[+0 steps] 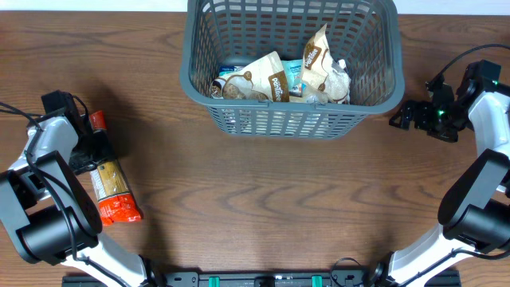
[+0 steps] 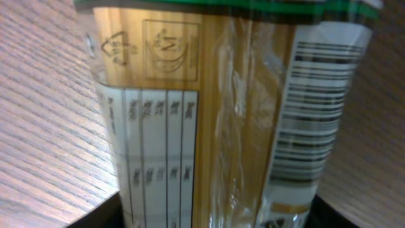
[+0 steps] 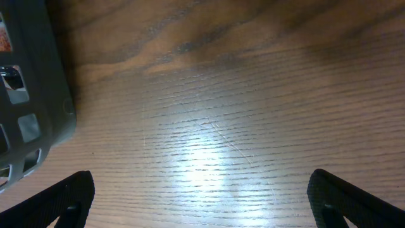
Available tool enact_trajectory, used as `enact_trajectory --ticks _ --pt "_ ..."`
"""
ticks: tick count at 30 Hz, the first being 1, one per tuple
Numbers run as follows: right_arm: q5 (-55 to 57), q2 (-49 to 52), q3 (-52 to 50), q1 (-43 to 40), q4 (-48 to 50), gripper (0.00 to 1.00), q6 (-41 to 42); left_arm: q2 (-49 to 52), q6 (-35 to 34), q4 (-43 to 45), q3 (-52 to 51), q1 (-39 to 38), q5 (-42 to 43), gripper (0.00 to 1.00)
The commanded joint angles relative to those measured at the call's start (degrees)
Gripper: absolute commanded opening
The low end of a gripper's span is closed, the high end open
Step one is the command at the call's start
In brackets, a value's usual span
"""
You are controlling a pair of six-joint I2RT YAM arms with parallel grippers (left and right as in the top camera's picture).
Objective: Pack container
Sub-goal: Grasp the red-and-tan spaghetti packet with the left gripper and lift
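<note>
The container (image 1: 291, 121), a dark grey slotted basket, stands at the table's far middle with several snack packets (image 1: 275, 80) inside. A long pasta packet (image 1: 110, 190) with red ends lies on the table at the left. My left gripper (image 1: 89, 150) is down over its far half. In the left wrist view the packet (image 2: 209, 114) fills the frame, and my left gripper (image 2: 209, 216) has a dark finger at each side of it. My right gripper (image 1: 402, 118) hovers open just right of the container, nothing between its fingers (image 3: 69, 197). The container's corner (image 3: 38, 95) shows at the left.
Bare wooden table (image 1: 271, 207) spreads in front of the basket and between the arms. The right arm's cables (image 1: 458, 60) hang near the table's right edge.
</note>
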Motion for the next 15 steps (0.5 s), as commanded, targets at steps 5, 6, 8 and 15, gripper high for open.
enact_trajectory --ticks 5,6,8,15 --pt "-0.1 -0.3 -0.2 0.5 -0.2 0.99 -0.6 1.7 -2.8 -1.7 -0.1 0.1 1.4 0.33" --pt "0.0 -0.3 -0.2 0.5 -0.3 0.99 -0.6 1.6 -3.6 -2.3 0.0 0.1 2.1 0.32" --pt "-0.1 -0.3 -0.2 0.5 -0.3 0.99 -0.6 1.3 -3.6 -3.1 0.5 0.1 5.0 0.21" --pt "-0.1 -0.3 -0.2 0.5 -0.3 0.99 -0.6 -5.8 -3.5 -4.0 2.3 -1.3 11.5 0.13"
